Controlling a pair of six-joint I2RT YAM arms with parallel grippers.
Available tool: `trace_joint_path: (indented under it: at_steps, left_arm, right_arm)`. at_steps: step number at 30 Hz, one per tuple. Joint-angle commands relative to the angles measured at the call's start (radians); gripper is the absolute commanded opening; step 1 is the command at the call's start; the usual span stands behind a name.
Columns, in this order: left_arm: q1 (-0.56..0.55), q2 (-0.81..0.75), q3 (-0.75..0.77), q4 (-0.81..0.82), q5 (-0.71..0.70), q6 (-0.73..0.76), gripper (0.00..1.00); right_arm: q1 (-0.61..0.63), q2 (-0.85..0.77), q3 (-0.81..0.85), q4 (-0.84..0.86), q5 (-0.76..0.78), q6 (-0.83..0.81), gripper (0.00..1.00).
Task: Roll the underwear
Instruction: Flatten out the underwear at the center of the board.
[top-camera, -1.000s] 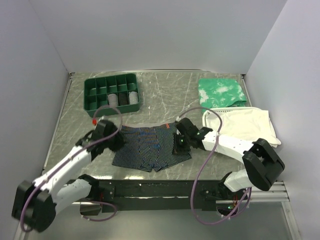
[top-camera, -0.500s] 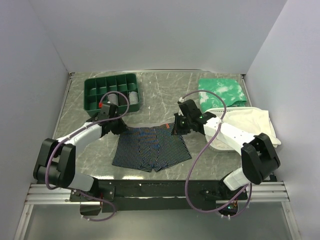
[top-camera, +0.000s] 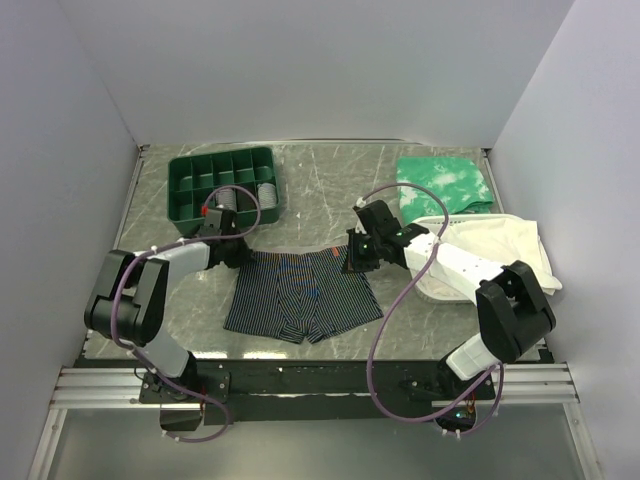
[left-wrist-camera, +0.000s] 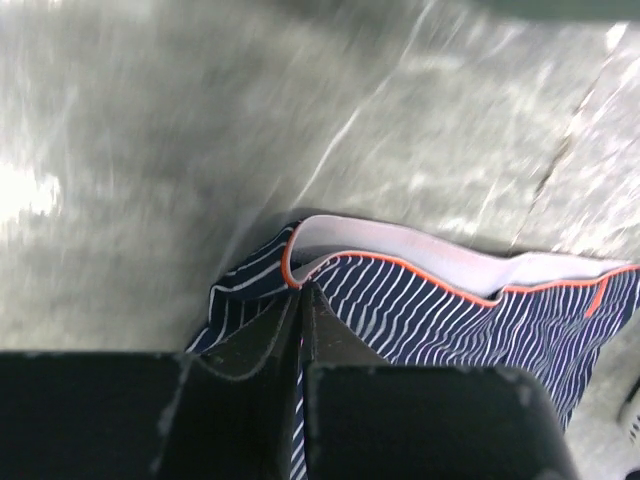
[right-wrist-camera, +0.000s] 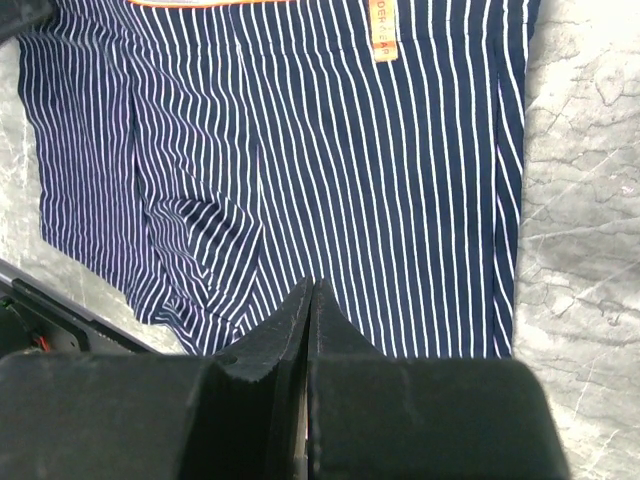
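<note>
White plain walls stand around a grey, scratched table (top-camera: 320, 190). Near the middle of its near edge lies the underwear (top-camera: 303, 295), a small dark navy garment of thin cloth with fine light stripes. It is spread flat, the waistband toward the far edge and the legs toward the arms.

The left gripper (top-camera: 240, 256) is at the far left corner of the garment. In the left wrist view its fingers (left-wrist-camera: 250, 345) are pressed together, and the white waistband with orange edge (left-wrist-camera: 400, 250) rises into a small fold just at their tips, so it seems to pinch that corner. The right gripper (top-camera: 352, 262) is at the far right corner. Its fingers (right-wrist-camera: 270, 335) are also closed, but the striped cloth below them looks flat, with the orange label (right-wrist-camera: 383, 35) undisturbed, and I cannot see whether any cloth is caught between them.

I judge this to be the first step: taking the waistband at both corners before rolling. The next move calls for opening the right gripper and lowering it to take its corner, before turning the band over toward the near edge, tight and straight. If the right side has no hold, the roll would go crooked.

Toward the far left corner stands a green plastic tray with compartments (top-camera: 220, 153); a green-and-white mottled cloth (top-camera: 443, 182) and a large white cloth (top-camera: 490, 250) lie along the right edge, well apart from the work.
</note>
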Motion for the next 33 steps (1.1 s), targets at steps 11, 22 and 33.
trace_joint_path:
  at_steps: [11,22,33]
  left_arm:
    - [0.024,-0.010,-0.042,0.110,-0.048,0.030,0.20]
    - [0.024,-0.174,0.137,-0.072,0.024,0.082,0.96]
    - [-0.112,-0.001,0.471,-0.223,0.056,0.067,0.96]
  right_arm:
    - [-0.063,-0.037,-0.072,0.005,0.063,0.015,0.04]
    - [-0.103,-0.148,-0.118,-0.036,0.073,0.001,0.40]
    - [-0.106,-0.272,-0.232,-0.043,0.077,-0.003,0.48]
